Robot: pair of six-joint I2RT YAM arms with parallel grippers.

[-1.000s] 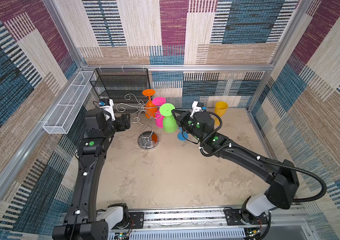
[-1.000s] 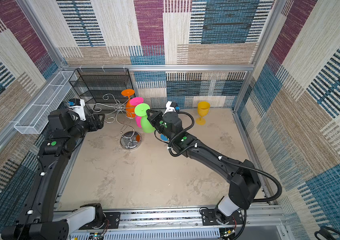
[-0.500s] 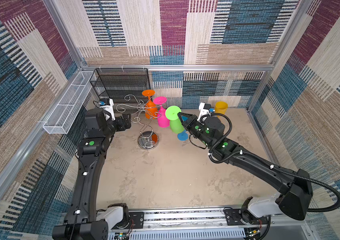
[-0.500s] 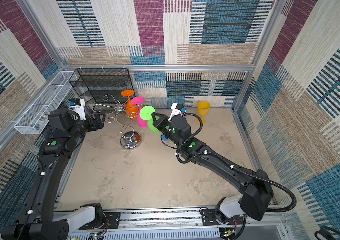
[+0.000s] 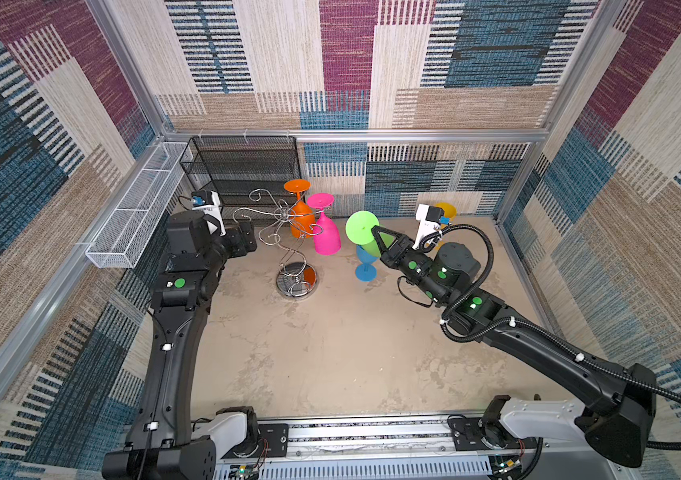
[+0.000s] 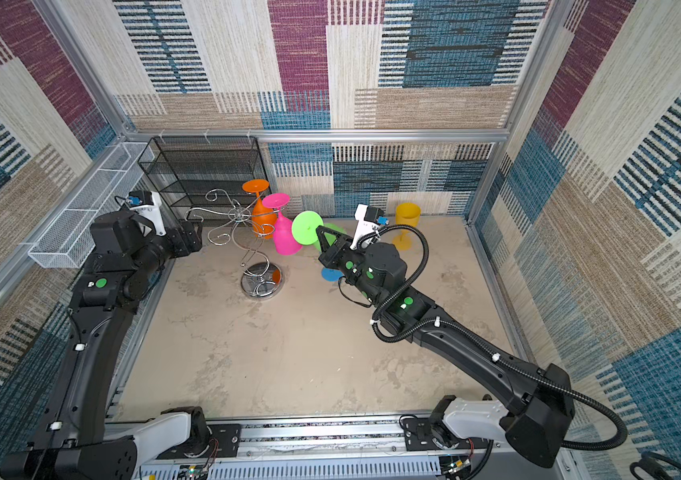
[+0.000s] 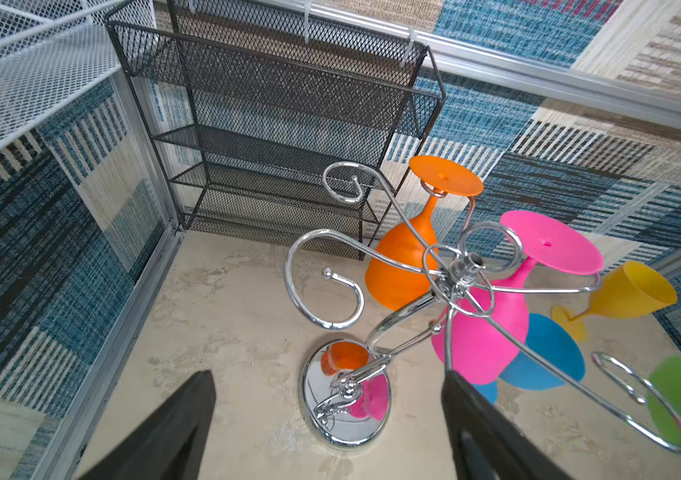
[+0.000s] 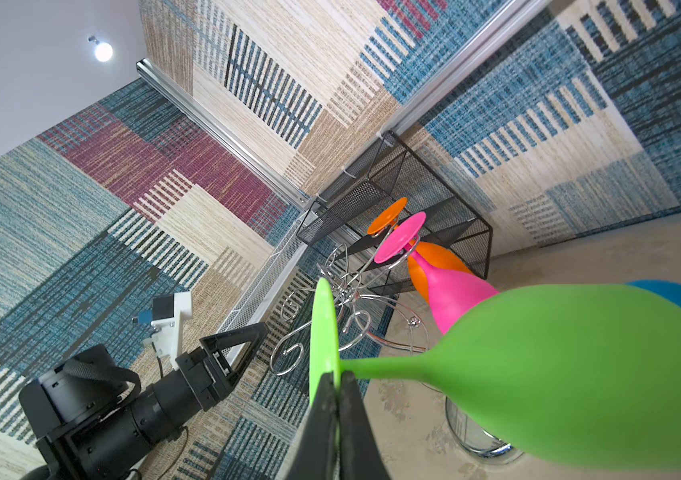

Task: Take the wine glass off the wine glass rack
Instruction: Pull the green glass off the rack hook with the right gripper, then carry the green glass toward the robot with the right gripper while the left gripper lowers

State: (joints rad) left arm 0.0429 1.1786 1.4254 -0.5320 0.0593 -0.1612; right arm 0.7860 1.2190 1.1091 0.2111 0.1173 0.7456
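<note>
As the right gripper (image 5: 375, 231) draws back from the wine glass rack (image 7: 468, 266) near the tabletop's (image 5: 330, 353) back edge, its jaws stay pinched on the stem of the green wine glass (image 5: 360, 227). A second ago that glass hung beside the pink glass (image 5: 326, 239); now it rides tilted, apparently clear of the chrome arms. The left gripper (image 5: 249, 239) waits beside the rack, jaws spread and empty; only a set-down seems left.

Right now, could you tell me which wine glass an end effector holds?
The green glass, in the right end effector; orange and pink hang on the rack, blue and yellow stand on the table.
</note>
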